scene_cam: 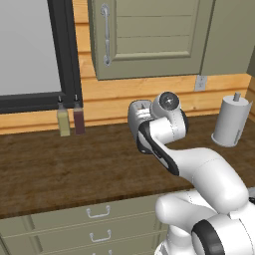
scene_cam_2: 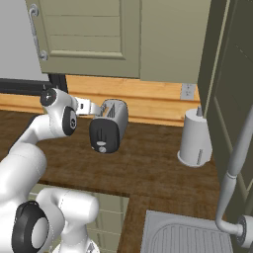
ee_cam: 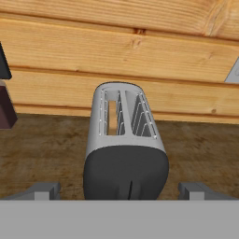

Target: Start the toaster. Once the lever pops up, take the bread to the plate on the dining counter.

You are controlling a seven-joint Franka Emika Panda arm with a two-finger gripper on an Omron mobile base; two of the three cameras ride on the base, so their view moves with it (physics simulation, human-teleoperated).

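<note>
Silver-grey toaster [ee_cam: 125,144] stands just ahead of the spread, empty claw [ee_cam: 120,190].

You have the small rounded silver-grey two-slot toaster [scene_cam_2: 108,126] on the dark wooden worktop [scene_cam_2: 153,168], near the plank back wall, with a thin tan bread slice [ee_cam: 112,116] in its left slot. To its right stands the white cylindrical paper-towel roll [scene_cam_2: 194,137]; far left, two slim bottles [scene_cam: 70,119] side by side.

Open tool [ee_cam: 120,190] straddles the toaster [ee_cam: 125,140] on the wooden bench [ee_cam: 42,149]; bread [ee_cam: 112,117] in left slot.
</note>
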